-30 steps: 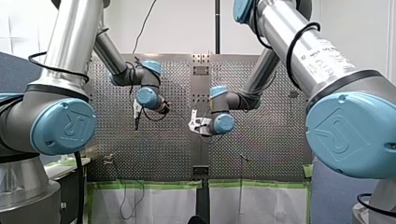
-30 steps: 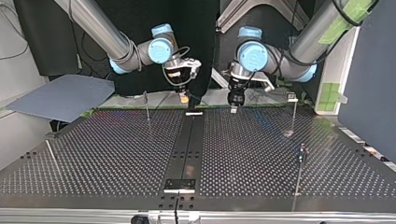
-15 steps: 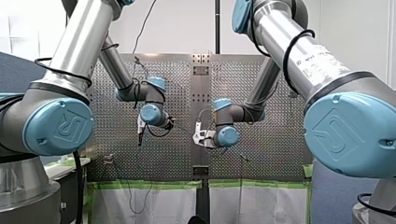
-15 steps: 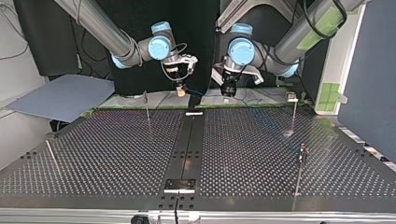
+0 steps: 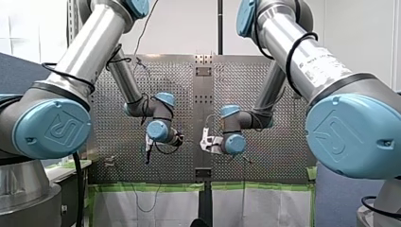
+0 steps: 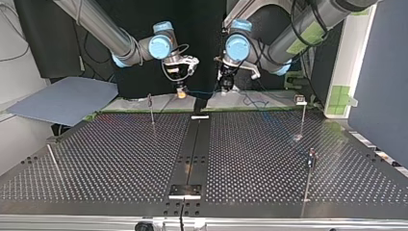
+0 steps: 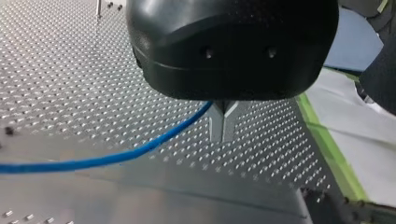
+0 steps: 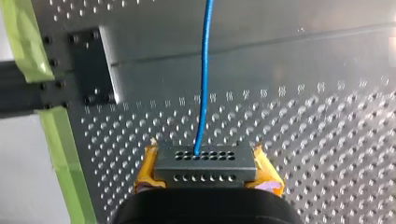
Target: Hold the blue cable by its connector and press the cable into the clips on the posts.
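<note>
In the right wrist view my right gripper [image 8: 205, 162] is shut on a grey perforated connector [image 8: 205, 167], held between its yellow pads [image 8: 148, 173]. The blue cable [image 8: 203, 84] runs straight out of the connector over the perforated table. My left gripper [image 7: 223, 125] has its metal fingers pressed together on the same blue cable [image 7: 140, 150], which trails off to one side just above the plate. In the top view both grippers hang side by side at the table's far edge, my right gripper [image 6: 180, 91] at the left and my left gripper [image 6: 224, 86] at the right.
Thin posts stand on the table: one [image 6: 151, 109] near the far edge under my right gripper, two [image 6: 302, 118] [image 6: 310, 171] at the top view's right, one [image 6: 54, 161] leaning at its left. A black centre strip [image 6: 192, 154] divides the plate. Green tape [image 8: 28, 42] marks the table's edge.
Both arms have drawn back toward the table's far edge in the top view and sunk lower in the front view. The grippers have come closer together, both still shut.
</note>
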